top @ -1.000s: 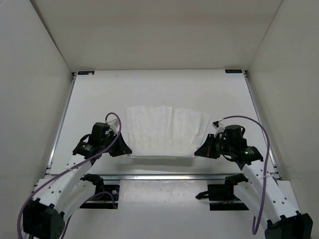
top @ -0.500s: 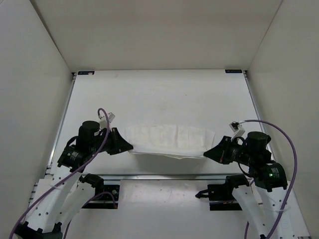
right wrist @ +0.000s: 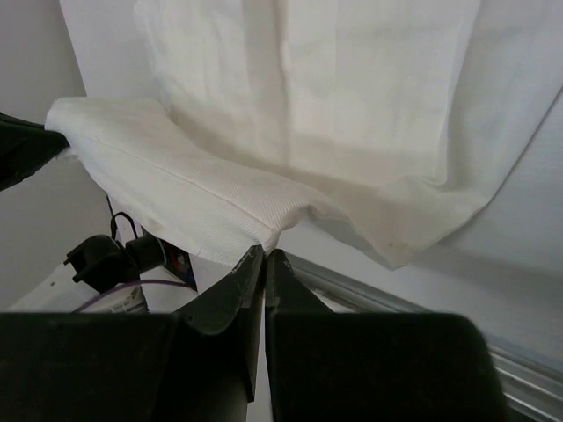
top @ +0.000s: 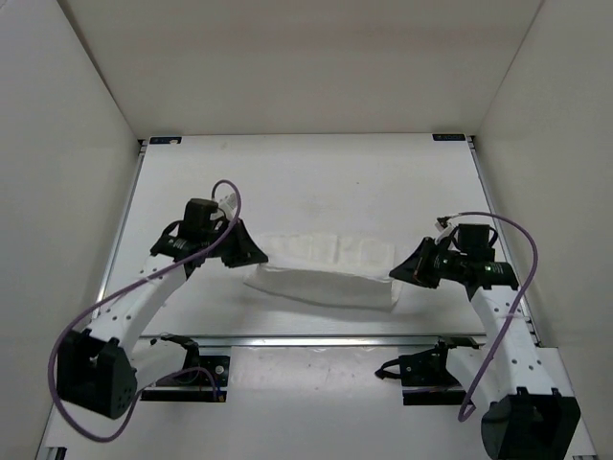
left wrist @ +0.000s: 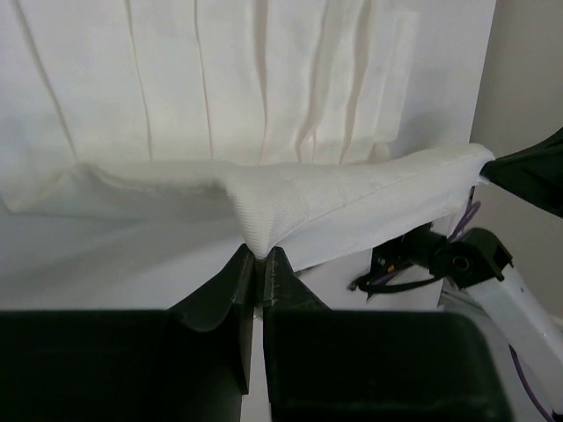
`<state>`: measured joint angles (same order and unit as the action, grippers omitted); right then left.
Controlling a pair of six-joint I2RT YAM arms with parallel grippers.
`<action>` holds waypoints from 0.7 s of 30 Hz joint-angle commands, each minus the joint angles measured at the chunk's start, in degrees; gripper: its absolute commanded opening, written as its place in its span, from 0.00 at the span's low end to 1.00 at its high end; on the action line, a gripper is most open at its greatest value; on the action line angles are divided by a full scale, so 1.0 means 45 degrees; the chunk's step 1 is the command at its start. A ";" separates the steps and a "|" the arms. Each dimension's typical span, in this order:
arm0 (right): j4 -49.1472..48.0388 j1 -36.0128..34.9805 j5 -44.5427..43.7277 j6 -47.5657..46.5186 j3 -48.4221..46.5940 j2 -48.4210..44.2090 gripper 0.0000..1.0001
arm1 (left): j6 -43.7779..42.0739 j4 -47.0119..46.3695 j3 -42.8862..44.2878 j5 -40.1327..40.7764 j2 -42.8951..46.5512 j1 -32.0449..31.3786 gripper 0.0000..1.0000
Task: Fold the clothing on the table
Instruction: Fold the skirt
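Note:
The white clothing lies across the middle of the table, its near edge lifted and carried over the rest. My left gripper is shut on the left corner of that lifted edge; in the left wrist view the clothing bunches into the left gripper. My right gripper is shut on the right corner; in the right wrist view the clothing hangs from the right gripper. The raised edge sags a little between the two grippers.
White walls enclose the table on three sides. A metal rail runs along the near edge, with both arm bases and their cables just in front of it. Dark corner brackets mark the far corners.
Both grippers have lifted the near edge of the clothing and carried it away from the rail toward the far side, so the visible cloth has shortened into a doubled band.

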<state>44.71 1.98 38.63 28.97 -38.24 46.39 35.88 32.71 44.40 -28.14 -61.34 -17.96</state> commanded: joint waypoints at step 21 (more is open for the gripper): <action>-0.6870 0.0127 -0.2978 -0.0345 -0.5532 0.9578 0.59 | 0.1971 -0.7369 0.5272 -0.2031 -0.9124 0.2837 0.67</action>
<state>13.43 3.64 29.19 28.21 -67.53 94.83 45.23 0.91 69.97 -35.38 -107.81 -4.62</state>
